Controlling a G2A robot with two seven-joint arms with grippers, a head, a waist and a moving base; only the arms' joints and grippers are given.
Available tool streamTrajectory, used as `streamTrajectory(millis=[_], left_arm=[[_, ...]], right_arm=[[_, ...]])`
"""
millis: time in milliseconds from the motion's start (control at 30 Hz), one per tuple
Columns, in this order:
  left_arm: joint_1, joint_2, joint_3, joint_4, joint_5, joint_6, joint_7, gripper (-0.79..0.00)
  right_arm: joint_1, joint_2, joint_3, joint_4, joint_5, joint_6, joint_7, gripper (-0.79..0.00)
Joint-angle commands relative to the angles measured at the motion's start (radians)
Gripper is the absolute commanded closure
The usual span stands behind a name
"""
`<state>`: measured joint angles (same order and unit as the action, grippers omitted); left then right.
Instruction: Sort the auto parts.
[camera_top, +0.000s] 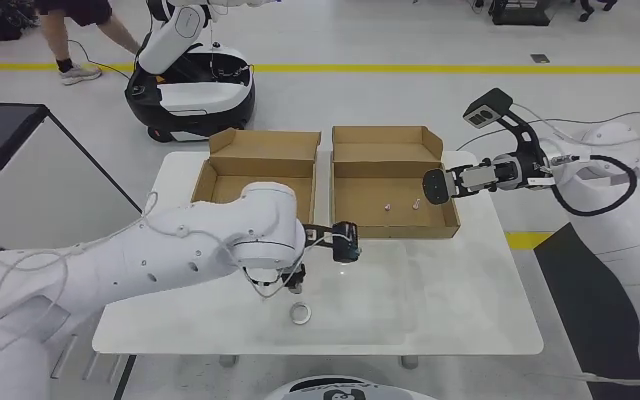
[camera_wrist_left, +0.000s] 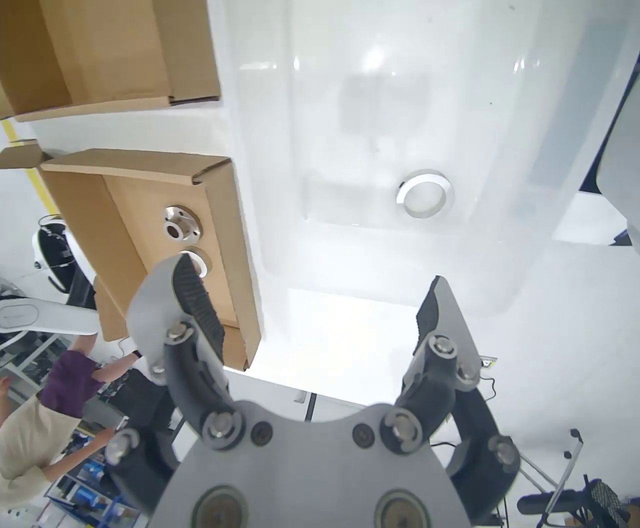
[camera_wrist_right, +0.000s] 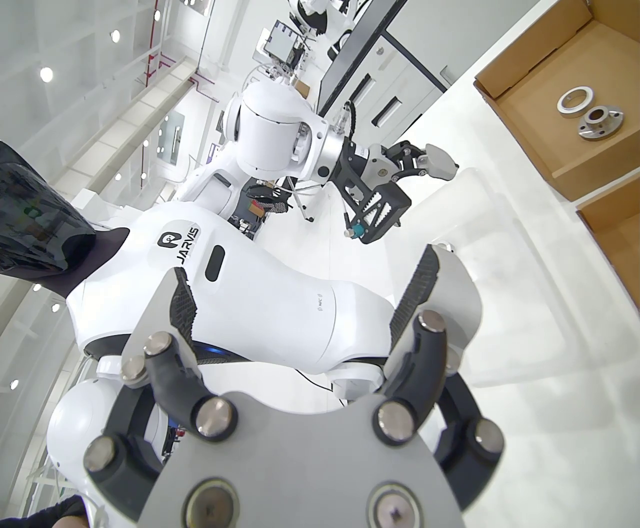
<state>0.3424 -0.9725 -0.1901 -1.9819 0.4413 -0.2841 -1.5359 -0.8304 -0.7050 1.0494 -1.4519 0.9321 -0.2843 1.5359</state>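
Left box (camera_top: 206, 182): open cardboard, at the back left of the table (camera_top: 430, 300). It holds a flanged hub (camera_wrist_left: 177, 230) and a plain ring (camera_wrist_right: 575, 100), both flat on the box floor and just beside each other; whether they touch, cannot tell. In the top view the left arm covers part of this box.

Left gripper (camera_wrist_left: 308, 272): hovers over bare table in front of the left box, fingers spread wide, nothing between them.

Loose ring (camera_top: 300, 313): lies flat on the table near the front edge, near the left gripper and well apart from both boxes. It is in no container.

Right box (camera_top: 400, 230): open cardboard, just beside the left box, side walls next to each other. It holds a small metal part (camera_top: 387, 207) and another small part (camera_top: 414, 203), near each other at mid floor. Both are too small to tell their kind.

Right gripper (camera_top: 437, 186): sits at the right box's right end, high above the wall, pointing across the boxes toward the left arm. Its fingers are apart, with nothing held.
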Motion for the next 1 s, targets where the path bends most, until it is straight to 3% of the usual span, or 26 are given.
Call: streamTrajectory(millis=[0,233,300,500,967], left_arm=[[0.0,-0.001,0.0,0.0,0.0,0.0,0.0,-0.785],[0.016,0.0,0.006,0.008,0.001,0.001,0.018,-0.785],[0.039,-0.005,0.018,0.009,-0.005,-0.036,0.043,-0.785],[0.075,-0.03,0.02,0.056,-0.011,-0.082,0.082,-0.785],[0.151,-0.083,0.02,0.15,0.05,-0.08,0.08,-0.773]], right_arm=[[0.0,0.0,0.0,0.0,0.0,0.0,0.0,-0.785],[0.0,0.0,0.0,0.0,0.0,0.0,0.0,-0.785],[0.0,0.0,0.0,0.0,0.0,0.0,0.0,-0.785],[0.0,0.0,0.0,0.0,0.0,0.0,0.0,-0.785],[0.0,0.0,0.0,0.0,0.0,0.0,0.0,-0.785]])
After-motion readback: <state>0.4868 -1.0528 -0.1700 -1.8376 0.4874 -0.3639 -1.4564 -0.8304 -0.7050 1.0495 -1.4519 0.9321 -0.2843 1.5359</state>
